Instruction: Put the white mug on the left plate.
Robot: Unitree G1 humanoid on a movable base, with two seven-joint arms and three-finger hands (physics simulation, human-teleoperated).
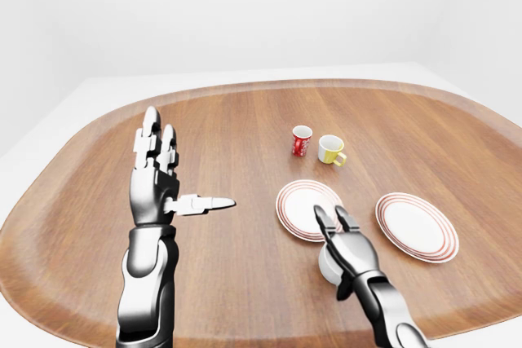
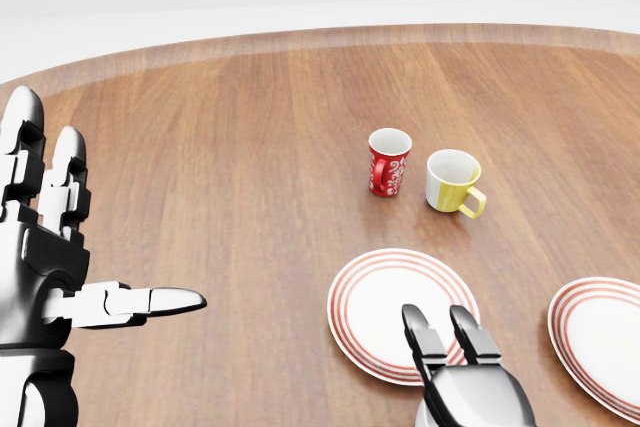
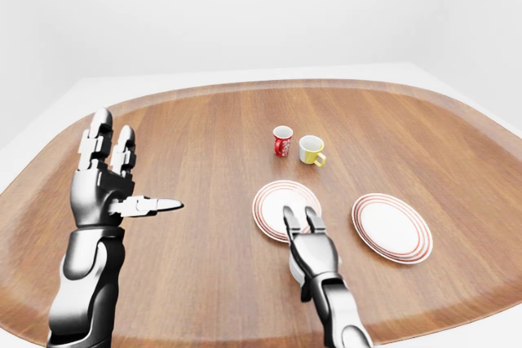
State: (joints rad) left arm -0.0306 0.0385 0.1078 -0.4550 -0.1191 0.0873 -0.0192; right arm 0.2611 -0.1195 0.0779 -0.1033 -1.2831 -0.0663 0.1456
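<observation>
A: Since the right hand covers most of the white mug, can you tell if it has a grip?

B: Not really, only a pale curve of the mug shows under the palm, near the bottom edge of the wooden table and just below the left plate. 2 fingers point up over that plate's rim and the third is hidden, so I cannot tell whether the hand is closed round the mug or just resting on it

A: So what could go wrong?

B: If the grip is loose or only from above, I'd guess the mug slips or tips when lifted. It sits close to the table edge, so a knock toward the bottom of the view could send it off

A: And the plate?

B: The fingertips hang over its near rim. A low carry could catch the rim and shove the plate, or land the mug half on the rim, tilted

A: Any chance of choosing the wrong plate?

B: The right plate lies just beside the hand too, so drifting right would be a mistake

A: The other cups?

B: The red mug and yellow mug stand well apart, above the plates, so little risk there

A: And the left hand?

B: It's raised over bare wood, fingers spread wide, thumb out sideways, holding nothing
</observation>
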